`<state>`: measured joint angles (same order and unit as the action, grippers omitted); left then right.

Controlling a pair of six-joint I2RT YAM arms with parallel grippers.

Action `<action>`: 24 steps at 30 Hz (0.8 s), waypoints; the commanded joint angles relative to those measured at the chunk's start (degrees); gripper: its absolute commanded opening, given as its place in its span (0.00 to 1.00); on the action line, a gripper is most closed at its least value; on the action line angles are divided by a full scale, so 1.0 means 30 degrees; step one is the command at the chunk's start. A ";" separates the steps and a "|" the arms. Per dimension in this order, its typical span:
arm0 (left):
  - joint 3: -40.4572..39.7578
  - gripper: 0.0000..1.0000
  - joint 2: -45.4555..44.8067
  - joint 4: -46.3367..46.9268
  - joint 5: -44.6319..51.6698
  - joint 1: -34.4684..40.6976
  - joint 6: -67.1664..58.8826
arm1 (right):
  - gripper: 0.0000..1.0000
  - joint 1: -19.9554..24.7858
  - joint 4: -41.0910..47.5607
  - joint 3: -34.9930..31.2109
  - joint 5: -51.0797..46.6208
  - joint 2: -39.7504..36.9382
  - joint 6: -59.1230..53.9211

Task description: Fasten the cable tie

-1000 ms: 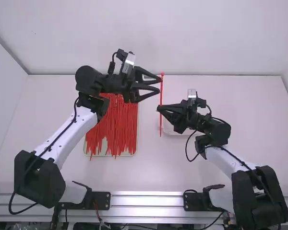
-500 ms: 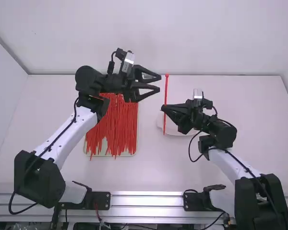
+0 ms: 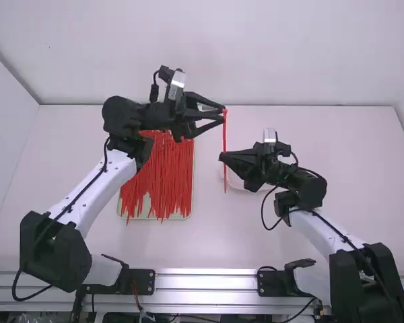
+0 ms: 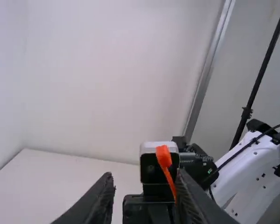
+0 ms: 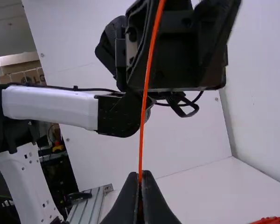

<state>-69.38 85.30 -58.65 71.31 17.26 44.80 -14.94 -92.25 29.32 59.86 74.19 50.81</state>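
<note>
A single red cable tie (image 3: 224, 145) stands upright over the table, held in its lower half by my right gripper (image 3: 223, 157). In the right wrist view the right gripper (image 5: 140, 176) is shut on the strap of the tie (image 5: 147, 79). The tie's top end reaches my left gripper (image 3: 221, 116), which is open. In the left wrist view the tie's head (image 4: 164, 161) shows close beside one of the fingers (image 4: 186, 196) of the left gripper (image 4: 144, 179); whether they touch I cannot tell.
A pile of red cable ties (image 3: 158, 175) lies on a pale board (image 3: 187, 214) below the left arm. A small white object (image 3: 238, 183) rests on the table under the right gripper. Open table lies to the right and left.
The right gripper swung the tie a little to the right, away from the left gripper, then back left to its fingertips. The left gripper tipped slightly upward and closed partway.
</note>
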 commanded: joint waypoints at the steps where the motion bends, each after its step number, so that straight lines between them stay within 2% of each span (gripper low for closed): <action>1: -0.0532 0.30 -0.0095 -0.0619 -0.0095 0.0168 0.1231 | 0.00 0.0102 -0.0117 -0.0160 -0.0022 -0.0270 -0.0007; 4: -0.0532 0.27 -0.0095 -0.0568 -0.0095 0.0160 0.1282 | 0.00 0.0044 -0.0124 -0.0160 -0.0029 -0.0270 -0.0022; 21: -0.0532 0.25 -0.0087 -0.0036 -0.0109 0.0794 0.1129 | 0.00 -0.0175 -0.0117 -0.0153 -0.0248 -0.0270 0.0000; 22: -0.0532 0.23 -0.0087 -0.0044 -0.0131 0.0823 0.1144 | 0.00 -0.0182 -0.0117 -0.0153 -0.0248 -0.0270 -0.0007; 24: -0.0532 0.05 -0.0087 -0.0066 -0.0146 0.0882 0.1144 | 0.00 -0.0153 -0.0117 -0.0153 -0.0262 -0.0270 0.0131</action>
<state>-69.38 85.30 -58.37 71.29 19.16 48.42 -15.22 -92.20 29.32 59.42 74.19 50.92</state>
